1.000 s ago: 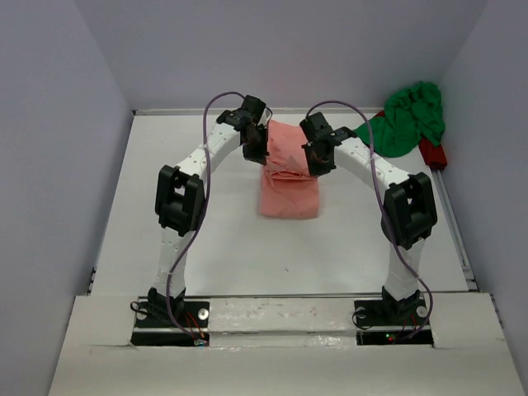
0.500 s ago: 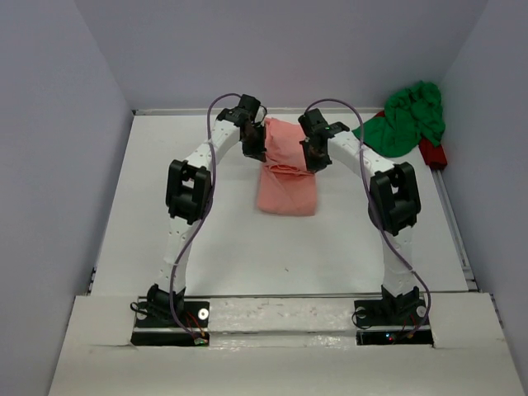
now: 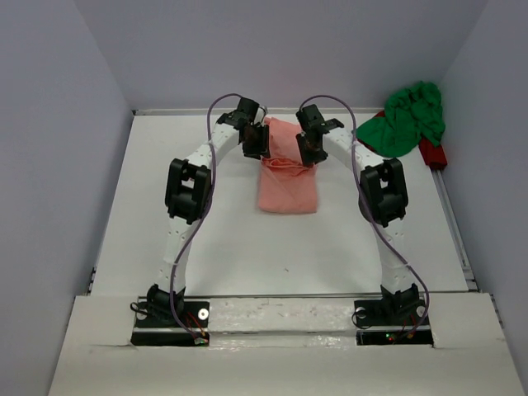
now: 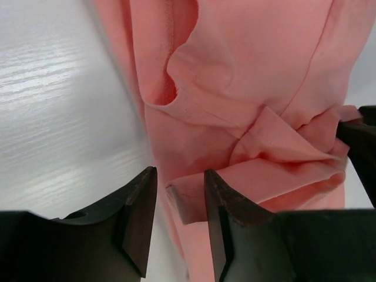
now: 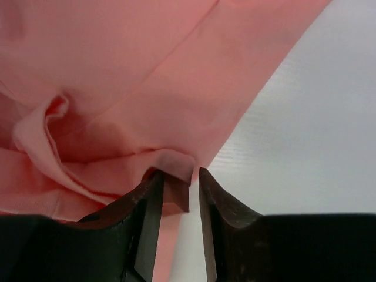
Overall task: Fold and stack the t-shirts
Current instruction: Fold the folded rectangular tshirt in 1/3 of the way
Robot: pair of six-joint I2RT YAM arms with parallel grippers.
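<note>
The salmon pink t-shirt [image 3: 287, 188] lies as a narrow folded strip in the middle of the white table [image 3: 206, 239], its middle bunched into loose folds [image 4: 276, 147]. My left gripper [image 3: 256, 147] hovers at the strip's left edge and my right gripper [image 3: 307, 153] at its right edge, about midway along. In the left wrist view the left gripper [image 4: 180, 176] is open, a cloth corner [image 4: 191, 197] lying loose between its fingers. The right gripper [image 5: 180, 176] is open too, with a hem corner [image 5: 176, 167] between its fingers. The bright green t-shirt [image 3: 406, 118] sits crumpled at the back right.
A small red object [image 3: 432, 153] lies by the green t-shirt at the right edge. Grey walls close in the table on the left, back and right. A raised rim [image 3: 452, 223] runs along the right side.
Both arms have come down lower over the pink shirt's middle. Both grippers, shut on its corners before, now stand open, and the cloth has dropped slack.
</note>
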